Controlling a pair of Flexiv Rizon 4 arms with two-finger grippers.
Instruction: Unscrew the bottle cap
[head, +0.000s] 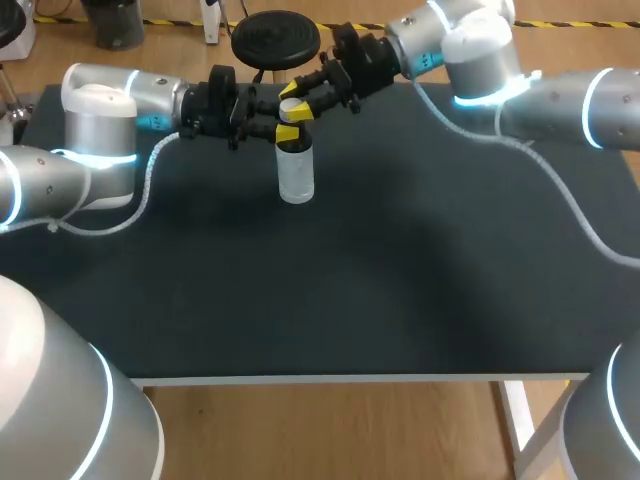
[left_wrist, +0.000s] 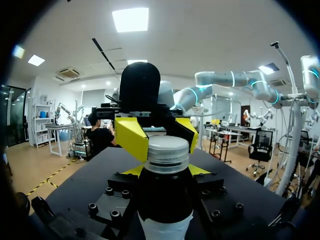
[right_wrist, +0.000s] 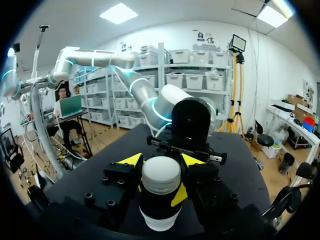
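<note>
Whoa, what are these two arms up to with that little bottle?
Two robot arms are working on one small bottle that stands upright on the black table. The left gripper clamps the bottle just under its top, holding it steady. The right gripper has its yellow tips on either side of the cap, ready to twist it off. The cap sits on the bottle, not yet removed.

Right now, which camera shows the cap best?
The left wrist view: the cap stands close in the middle, ribs plain, with the right tool clamped either side and the left tool on the bottle below. The right wrist view shows mainly its top, between yellow tips. In the head view, fingers mostly hide it.
</note>
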